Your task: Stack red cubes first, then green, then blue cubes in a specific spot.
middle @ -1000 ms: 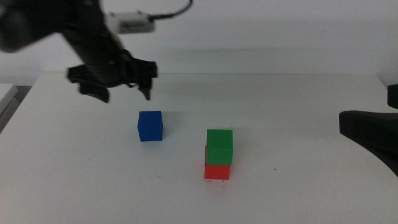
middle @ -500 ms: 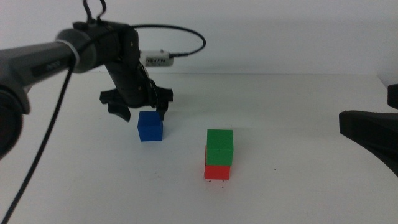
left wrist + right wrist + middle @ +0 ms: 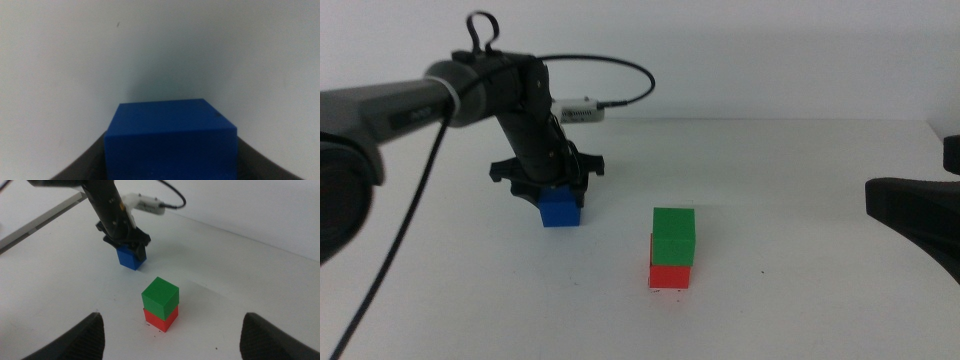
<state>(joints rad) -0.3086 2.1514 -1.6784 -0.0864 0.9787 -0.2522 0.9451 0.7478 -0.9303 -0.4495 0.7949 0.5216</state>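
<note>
Grasp of the blue cube (image 3: 561, 208): I should centre it squarely between the jaws before closing, then lift straight up. My left gripper (image 3: 548, 186) straddles it on the table, jaws closed, clamped on it. Green cube (image 3: 673, 237) sits on the red cube (image 3: 669, 276) nearby. My right gripper (image 3: 170, 337) waits spread, empty.

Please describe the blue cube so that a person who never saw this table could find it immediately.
On the white table, look to the left side, where the left gripper has its dark jaws around a small cube. That is the blue cube: it sits alone, while the green cube sits stacked on the red cube.
</note>
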